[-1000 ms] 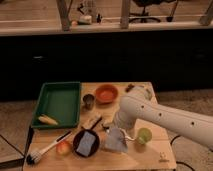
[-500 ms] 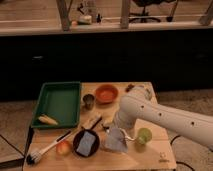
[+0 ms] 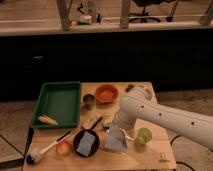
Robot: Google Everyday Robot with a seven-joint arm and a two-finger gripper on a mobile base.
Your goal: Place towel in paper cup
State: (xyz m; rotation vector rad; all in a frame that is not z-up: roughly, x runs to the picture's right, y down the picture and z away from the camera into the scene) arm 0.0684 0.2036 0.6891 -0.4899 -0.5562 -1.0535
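No displacement is visible against the earlier frames: the arm (image 3: 165, 117), the towel (image 3: 115, 141) and the paper cup (image 3: 144, 135) occupy the same places as before; the gripper (image 3: 121, 131) hangs low over the wooden table (image 3: 150, 157), at the upper edge of the towel, its jaws spread and pinching nothing that can be made out; whether it touches the cloth cannot be told; the towel sits crumpled on the table between the black pan (image 3: 86, 142) and the paper cup, just beside the cup and wholly outside it; the cup stands upright and appears empty; judged from this arrangement, the task is at its start: the grasp, the lift, the short carry across to the cup and the release into it all remain.
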